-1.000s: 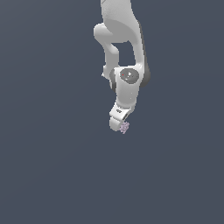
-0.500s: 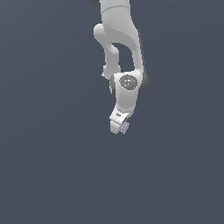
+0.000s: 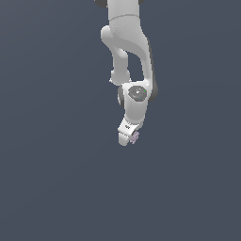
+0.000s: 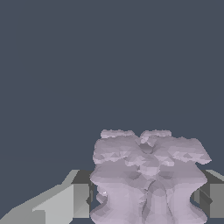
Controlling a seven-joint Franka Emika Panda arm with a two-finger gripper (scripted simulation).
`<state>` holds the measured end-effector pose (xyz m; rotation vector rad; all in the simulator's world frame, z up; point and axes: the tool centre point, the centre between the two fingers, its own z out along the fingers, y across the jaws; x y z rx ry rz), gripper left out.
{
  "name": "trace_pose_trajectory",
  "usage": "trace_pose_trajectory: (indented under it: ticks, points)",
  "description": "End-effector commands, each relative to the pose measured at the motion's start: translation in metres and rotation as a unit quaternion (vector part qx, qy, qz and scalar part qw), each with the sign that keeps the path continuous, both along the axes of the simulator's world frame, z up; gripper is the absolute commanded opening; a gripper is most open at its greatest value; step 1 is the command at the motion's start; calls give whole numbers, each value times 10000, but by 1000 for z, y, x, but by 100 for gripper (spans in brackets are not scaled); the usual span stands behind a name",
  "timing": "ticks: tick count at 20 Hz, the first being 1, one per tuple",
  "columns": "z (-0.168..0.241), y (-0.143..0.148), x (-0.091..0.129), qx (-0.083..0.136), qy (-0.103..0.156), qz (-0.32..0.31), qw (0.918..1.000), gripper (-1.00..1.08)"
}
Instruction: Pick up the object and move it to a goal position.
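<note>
The object point(image 3: 135, 137) is a tiny pale lilac-pink knobbly clump, between the open fingers at the tip of my white gripper point(image 3: 130, 139) near the middle of the exterior view. Up close in the wrist view the object point(image 4: 148, 175) fills the space between my two fingers point(image 4: 72, 199), which stand open on either side of it. The gripper point(image 4: 146, 201) is still open around it. The arm reaches down from the top of the exterior view, and part of the object is hidden behind the fingers there.
A plain dark blue-grey surface point(image 3: 56, 179) fills the background on all sides in both views. No other object or edge shows.
The arm has shifted very slightly downward in the exterior view over the last second. The gripper is still open.
</note>
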<state>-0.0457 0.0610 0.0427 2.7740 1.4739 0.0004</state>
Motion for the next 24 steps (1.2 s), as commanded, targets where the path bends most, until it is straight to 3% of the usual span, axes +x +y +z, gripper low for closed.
trace_pose_trajectory:
  ticks: [1, 14, 24]
  points:
    - [-1, 0, 0, 1, 3, 2, 10000, -100]
    - [10, 3, 4, -1, -7, 0, 10000, -100]
    - [69, 21, 24, 5, -3, 5, 10000, -100]
